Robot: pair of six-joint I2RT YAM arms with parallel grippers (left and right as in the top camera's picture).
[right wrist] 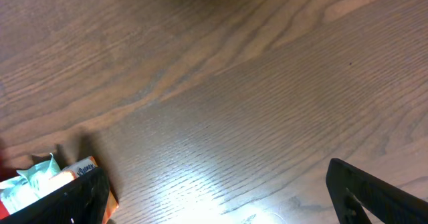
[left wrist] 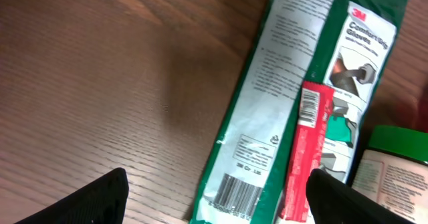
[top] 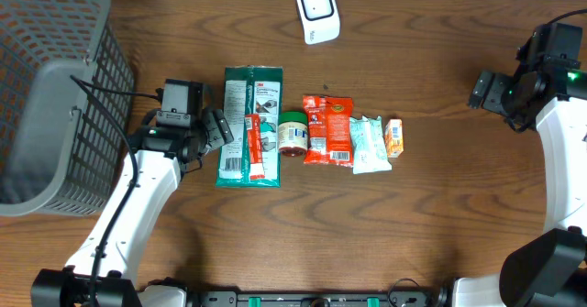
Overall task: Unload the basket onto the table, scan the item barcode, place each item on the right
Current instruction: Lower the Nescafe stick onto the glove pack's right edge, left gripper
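Mostly just bare wood desk. The right tool is spread wide with nothing in it. An orange box sits by one finger, with a pale packet touching the box.

Grey lattice basket (tilted) at the left edge of the wooden table

basket: cut by L edge | green jar: cut at R edge | glove pack fine print: blurred
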